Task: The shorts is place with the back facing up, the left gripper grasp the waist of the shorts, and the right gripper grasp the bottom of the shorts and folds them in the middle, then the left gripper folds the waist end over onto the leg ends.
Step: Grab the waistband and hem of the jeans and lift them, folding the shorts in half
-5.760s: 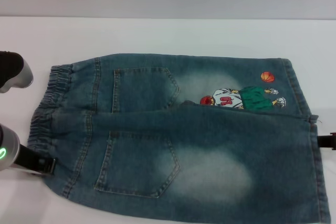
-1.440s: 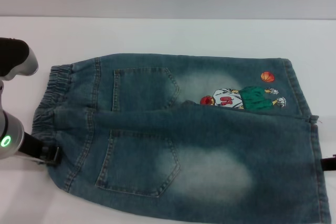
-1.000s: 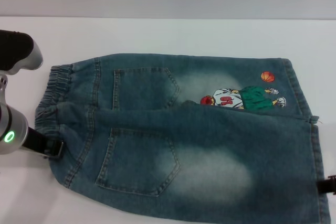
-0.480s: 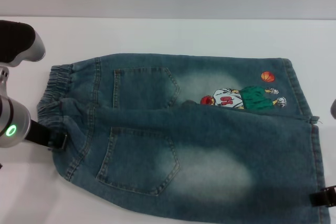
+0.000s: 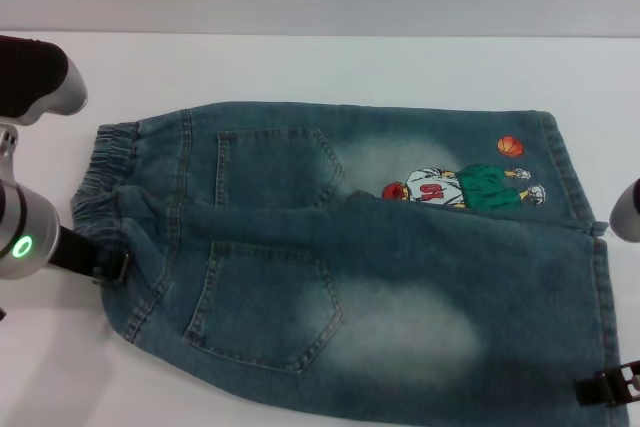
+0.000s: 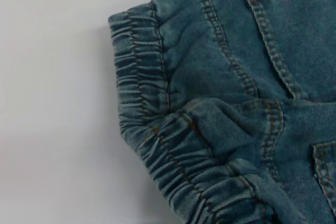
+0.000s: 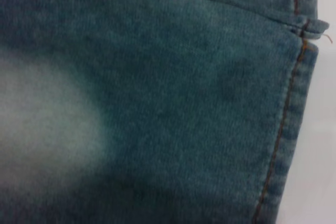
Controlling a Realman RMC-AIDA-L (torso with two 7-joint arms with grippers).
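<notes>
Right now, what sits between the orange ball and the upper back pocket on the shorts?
Head view: faded denim of the shorts, and lower down the cartoon player embroidery. Nothing else lies between the orange ball and the upper back pocket.

Faded blue denim shorts [image 5: 350, 257] with pale washed patches, orange stitching, a green-and-white cartoon embroidery [image 5: 465, 187], orange ball [image 5: 509, 147] above it.

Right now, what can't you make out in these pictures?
- Left gripper, head view: fingertips buried in the waist folds; left wrist view shows no fingers.
- Right gripper: cut off by the head view's edge.
- The shorts: near hem corner runs past the frame bottom.
</notes>
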